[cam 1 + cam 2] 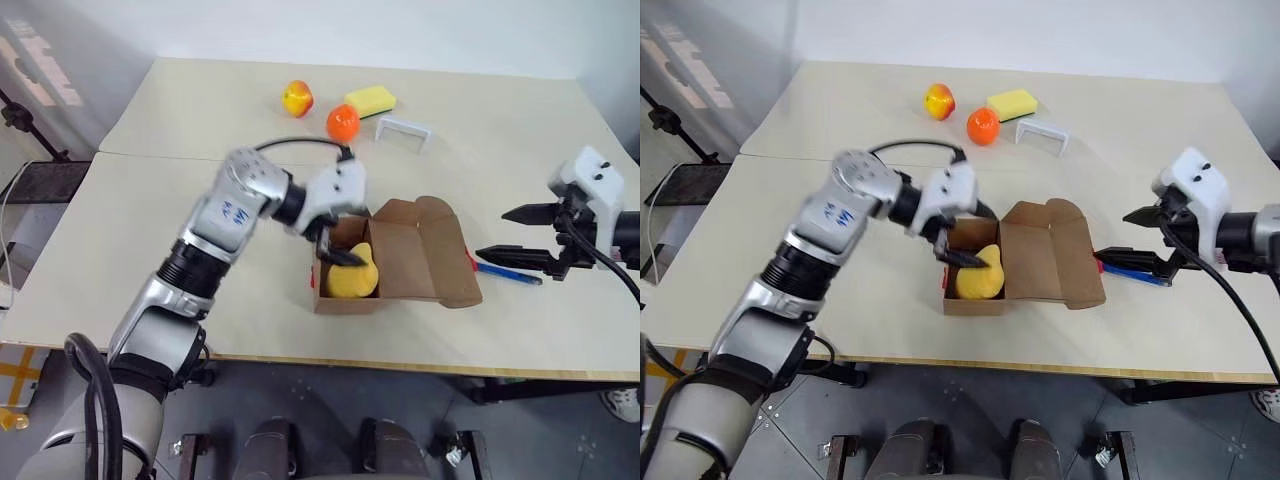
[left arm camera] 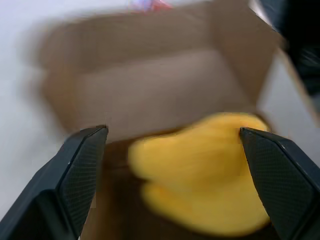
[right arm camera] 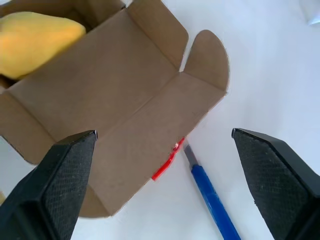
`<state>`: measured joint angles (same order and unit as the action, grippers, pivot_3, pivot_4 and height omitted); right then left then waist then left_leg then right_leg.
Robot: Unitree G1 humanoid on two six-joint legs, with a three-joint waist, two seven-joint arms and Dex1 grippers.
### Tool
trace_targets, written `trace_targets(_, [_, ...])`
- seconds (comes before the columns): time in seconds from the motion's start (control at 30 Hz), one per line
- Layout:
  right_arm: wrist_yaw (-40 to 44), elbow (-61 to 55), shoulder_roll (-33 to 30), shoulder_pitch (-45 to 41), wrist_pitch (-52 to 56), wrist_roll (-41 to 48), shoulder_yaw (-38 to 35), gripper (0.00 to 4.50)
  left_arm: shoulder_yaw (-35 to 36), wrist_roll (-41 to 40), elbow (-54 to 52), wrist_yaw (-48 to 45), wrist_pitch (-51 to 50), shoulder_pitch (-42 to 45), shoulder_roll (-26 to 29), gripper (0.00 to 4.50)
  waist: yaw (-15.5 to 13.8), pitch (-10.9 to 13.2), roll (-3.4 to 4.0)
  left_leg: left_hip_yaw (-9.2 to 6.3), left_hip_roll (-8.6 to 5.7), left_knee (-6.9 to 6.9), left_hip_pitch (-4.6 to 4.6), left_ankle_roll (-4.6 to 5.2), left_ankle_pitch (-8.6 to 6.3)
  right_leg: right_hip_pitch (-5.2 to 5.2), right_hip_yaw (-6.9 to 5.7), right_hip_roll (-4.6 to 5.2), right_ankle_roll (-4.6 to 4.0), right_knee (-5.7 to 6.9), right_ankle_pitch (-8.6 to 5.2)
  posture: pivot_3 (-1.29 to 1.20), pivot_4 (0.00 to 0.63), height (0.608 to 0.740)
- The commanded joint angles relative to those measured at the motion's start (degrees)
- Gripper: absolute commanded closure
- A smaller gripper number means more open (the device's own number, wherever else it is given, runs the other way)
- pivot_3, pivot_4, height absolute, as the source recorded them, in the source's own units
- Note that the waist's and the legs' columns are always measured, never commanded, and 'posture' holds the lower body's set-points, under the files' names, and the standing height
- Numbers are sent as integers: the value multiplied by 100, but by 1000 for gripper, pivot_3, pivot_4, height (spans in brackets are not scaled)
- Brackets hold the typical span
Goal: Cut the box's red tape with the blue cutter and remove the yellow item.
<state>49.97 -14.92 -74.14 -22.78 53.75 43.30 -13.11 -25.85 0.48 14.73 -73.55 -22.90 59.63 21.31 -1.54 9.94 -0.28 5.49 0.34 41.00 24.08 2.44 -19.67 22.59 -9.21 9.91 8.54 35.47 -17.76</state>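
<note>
the box (image 1: 395, 262) lies open near the front edge of the pale bench (image 1: 150, 250), its lid folded flat toward the robot's right with rounded side flaps spread. the carton is plain brown cardboard, unprinted inside. the red tape (image 3: 167, 160) shows as a thin bright strip along the outer edge of the opened lid, parted from the carton body.

the yellow item (image 1: 353, 275) sits inside the box, against the wall nearest the robot. it is bright yellow, smooth and rounded, with a lobe rising higher on one side; its exact form cannot be told.

the blue cutter (image 1: 508, 273) lies flat on the bench just beside the lid's taped edge, its dark tip pointing toward the tape, the slim blue body running away from the box. nothing is touching it.

the left pincer (image 1: 335, 251) hangs above the open box, fingers spread wide either side of the yellow item; whether either finger touches the item cannot be told.

the right pincer (image 1: 522, 235) hangs above the bench to the right of the box, over the cutter, its fingers spread wide and empty.

at the far side of the bench: a yellow-red fruit (image 1: 297, 97), an orange fruit (image 1: 343, 122), a yellow sponge (image 1: 370, 99) and a small white bracket (image 1: 403, 128).
</note>
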Motion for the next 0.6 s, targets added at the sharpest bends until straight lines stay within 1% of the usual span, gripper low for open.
trace_targets(0.03, [-231,-430,83,324,244,-29,-677,0,-240,221,329,-37,294,122,-84,209,-15,0,-1,0,0,3,2,0,0,0,0,0,0,-1,0,0,150,740])
trace_targets(0.1, [-303,-580,128,489,312,-60,-813,0,-314,238,382,-262,533,117,36,647,-26,0,-1,-4,-2,9,3,1,0,-2,3,1,0,-1,0,0,150,740])
trace_targets(0.23, [-433,-742,233,617,479,-22,-1028,0,-166,254,698,-89,614,264,-68,1853,-26,0,-1,-14,-1,8,1,1,0,-2,5,1,0,0,0,0,150,740])
trace_targets(0.33, [-443,-772,237,647,511,-68,-1049,0,-19,153,815,-78,629,360,-114,2760,-24,0,-1,-16,-1,9,0,1,0,-3,7,1,0,0,0,0,150,740])
trace_targets(0.5, [-259,-733,166,672,455,-91,-1079,0,639,-463,852,-204,305,645,-166,4150,-14,0,-1,-17,-1,8,1,1,0,-2,7,1,0,0,0,0,150,740])
trace_targets(0.53, [-202,-735,165,675,424,-81,-1090,0,775,-596,841,-205,148,687,-178,4388,-15,0,0,-17,-1,9,2,1,0,-2,6,1,0,0,0,0,150,740])
trace_targets(0.57, [-147,-742,180,670,388,-65,-1116,0,856,-681,825,-217,30,710,-166,4499,-16,0,-1,-18,-1,9,2,1,0,-2,6,1,0,0,0,0,150,740])
trace_targets(0.6, [-96,-742,194,665,345,-61,-1134,0,905,-731,799,-227,-5,710,-147,4499,-16,0,-1,-18,-1,9,2,1,0,-2,6,1,0,1,0,0,150,740])
